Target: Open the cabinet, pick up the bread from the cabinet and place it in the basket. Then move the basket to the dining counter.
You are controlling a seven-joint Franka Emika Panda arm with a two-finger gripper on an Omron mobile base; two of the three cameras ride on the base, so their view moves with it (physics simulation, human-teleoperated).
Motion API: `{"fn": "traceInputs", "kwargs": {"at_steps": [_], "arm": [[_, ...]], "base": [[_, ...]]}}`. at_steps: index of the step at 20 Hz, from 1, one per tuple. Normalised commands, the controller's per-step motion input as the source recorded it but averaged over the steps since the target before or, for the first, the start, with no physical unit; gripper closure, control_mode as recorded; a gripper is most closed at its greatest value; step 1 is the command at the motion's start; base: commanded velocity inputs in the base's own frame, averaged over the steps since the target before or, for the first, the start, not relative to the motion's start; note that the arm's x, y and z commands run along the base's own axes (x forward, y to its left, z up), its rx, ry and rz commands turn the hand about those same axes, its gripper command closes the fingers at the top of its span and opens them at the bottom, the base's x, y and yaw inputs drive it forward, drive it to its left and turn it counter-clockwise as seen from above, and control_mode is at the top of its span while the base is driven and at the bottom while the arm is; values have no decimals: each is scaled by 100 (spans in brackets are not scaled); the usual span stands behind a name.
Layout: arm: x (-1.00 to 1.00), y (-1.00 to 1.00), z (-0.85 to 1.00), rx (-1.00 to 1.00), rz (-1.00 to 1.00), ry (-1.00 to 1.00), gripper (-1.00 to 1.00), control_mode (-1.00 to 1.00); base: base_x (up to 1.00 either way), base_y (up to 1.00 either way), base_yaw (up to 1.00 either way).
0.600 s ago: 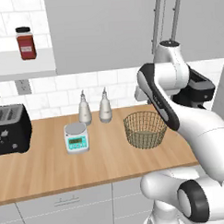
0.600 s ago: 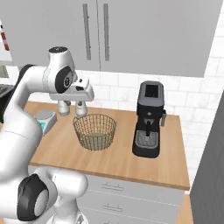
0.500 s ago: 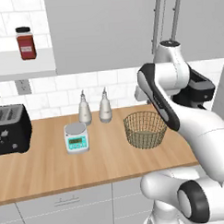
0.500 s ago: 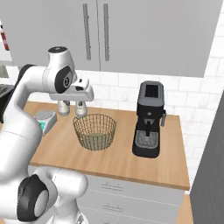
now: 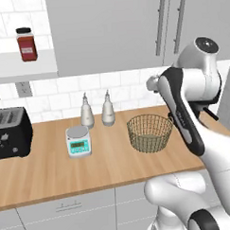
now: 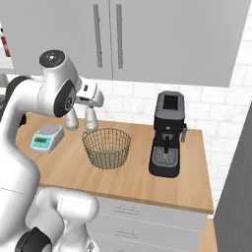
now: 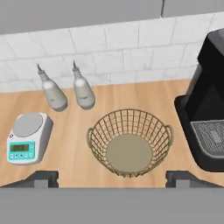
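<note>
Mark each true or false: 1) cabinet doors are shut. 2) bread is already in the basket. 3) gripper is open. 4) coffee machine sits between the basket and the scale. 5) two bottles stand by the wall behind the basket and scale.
1) True. The cabinet has both doors closed, bar handles side by side.
2) False. The basket holds nothing; its bare bottom shows in the hand view.
3) True. The gripper has its fingertips set wide apart, nothing between them.
4) False. The coffee machine stands on the far side of the basket from the scale; the basket is the middle one.
5) True. The two bottles stand upright on the worktop near the tiled wall.
</note>
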Motion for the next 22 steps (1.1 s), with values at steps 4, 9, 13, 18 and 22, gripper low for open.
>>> {"fn": "traceInputs", "kwargs": {"at_steps": [4, 9, 13, 18, 22], "arm": [[23, -16, 72, 5, -2, -30, -100, -100], [51, -30, 52, 0, 0, -14, -100, -100], [55, -29, 52, 0, 0, -13, -100, -100], [22, 5, 62, 0, -2, -5, -100, -100], [19, 3, 14, 0, -8, -3, -100, -100]], "base": [[0, 0, 0], [0, 0, 0], [0, 0, 0], [0, 0, 0], [0, 0, 0]]}}
